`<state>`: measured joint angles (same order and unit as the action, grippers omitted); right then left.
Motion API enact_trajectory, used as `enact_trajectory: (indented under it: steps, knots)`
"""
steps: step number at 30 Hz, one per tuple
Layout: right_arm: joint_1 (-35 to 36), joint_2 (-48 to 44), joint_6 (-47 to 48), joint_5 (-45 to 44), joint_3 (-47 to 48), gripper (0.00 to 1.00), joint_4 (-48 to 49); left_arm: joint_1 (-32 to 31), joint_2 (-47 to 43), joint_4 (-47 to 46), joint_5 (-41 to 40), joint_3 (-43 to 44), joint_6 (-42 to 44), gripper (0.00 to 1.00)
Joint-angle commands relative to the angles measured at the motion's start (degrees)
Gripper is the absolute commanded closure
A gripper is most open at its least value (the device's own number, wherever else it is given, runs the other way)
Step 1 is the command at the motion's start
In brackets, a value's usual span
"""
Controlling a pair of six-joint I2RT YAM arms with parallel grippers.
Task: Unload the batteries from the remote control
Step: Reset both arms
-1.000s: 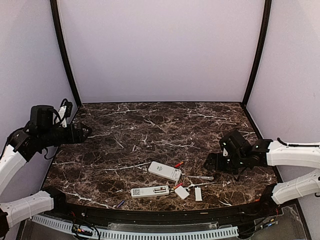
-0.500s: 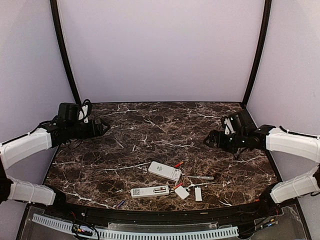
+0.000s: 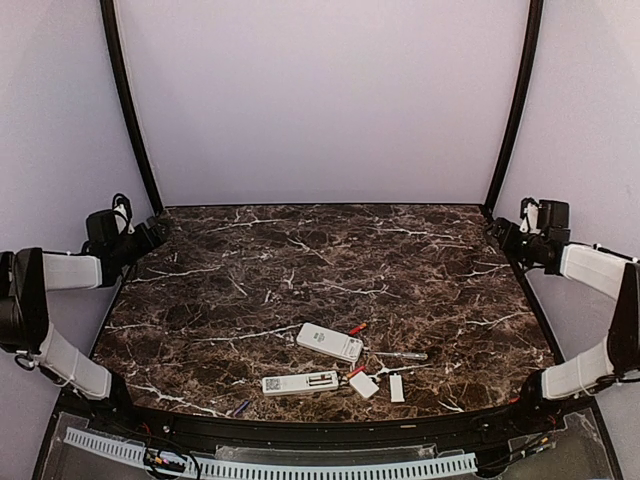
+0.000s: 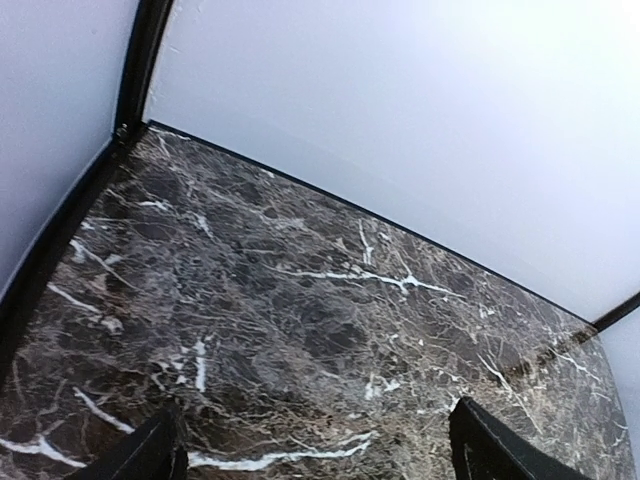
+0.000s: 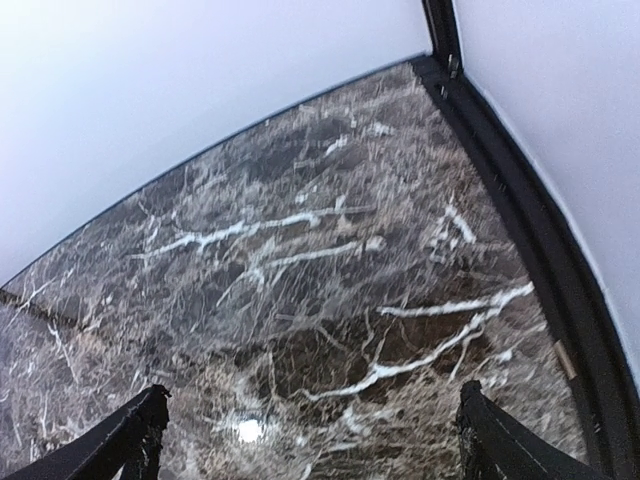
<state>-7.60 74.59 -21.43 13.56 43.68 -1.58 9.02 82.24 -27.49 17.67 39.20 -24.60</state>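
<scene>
The left gripper [image 4: 318, 452] is released. Its two fingers [image 4: 150, 455] stand wide apart at the lower corners of the wrist view, with only bare marble between them. The right gripper [image 5: 310, 435] is likewise released, its two fingers [image 5: 135, 440] spread wide and grasping nothing.

In the top view we find the two grippers at opposite side edges of the table [image 3: 300, 260]. One is near the foot of the left black post [image 3: 130, 120], the other near the foot of the right black post [image 3: 515, 110]. Both are well apart from the task's things.

Those things lie in one cluster near the middle of the front edge. We count two white remotes.
- The upper remote [image 3: 329, 342] lies slantwise.
- The lower remote [image 3: 300, 383] lies nearly parallel to the front edge with its battery bay facing up and uncovered. We cannot tell at this size whether any cells sit in the bay.

We count four loose batteries on the marble: two red, one greyish, one bluish.
- The first red battery [image 3: 357, 328] lies just beside the far right corner of the upper remote.
- The second red battery [image 3: 355, 371] lies between the right ends of the two remotes.
- The greyish battery [image 3: 410, 355] lies to the right of the upper remote.
- The bluish battery [image 3: 241, 407] lies at the front edge, left of the lower remote and apart from the others.

We count two small flat white covers. The left cover [image 3: 364, 385] lies just right of the lower remote, close under the second red battery. The right cover [image 3: 397, 388] lies just beside the left one.
</scene>
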Motion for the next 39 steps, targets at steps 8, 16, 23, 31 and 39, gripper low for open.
enact_trajectory:
  steps: [8, 16, 23, 31, 39]
  knots:
    - [-0.69, -19.47, 7.83, -8.22, -22.93, 0.01, 32.22, -1.58, -20.94, -11.35, -12.55, -17.9, 14.11, 0.07]
    - [-0.67, -28.36, 8.6, -12.05, -37.39, 0.01, 46.31, -3.78, -24.58, -15.31, -11.34, -26.38, 17.05, 0.04]
    - [-0.67, -26.44, 8.08, -11.98, -37.3, 0.01, 47.15, -3.95, -20.45, -18.91, -9.15, -26.29, 17.11, 0.03]
    - [-0.67, -23.42, 8.36, -11.78, -36.18, 0.01, 47.46, -4.07, -21.05, -17.87, -8.72, -26.22, 16.78, 0.03]
    - [-0.67, -23.35, 8.07, -12.5, -36.15, 0.01, 47.29, -4.06, -20.42, -17.26, -10.51, -25.58, 16.2, 0.02]
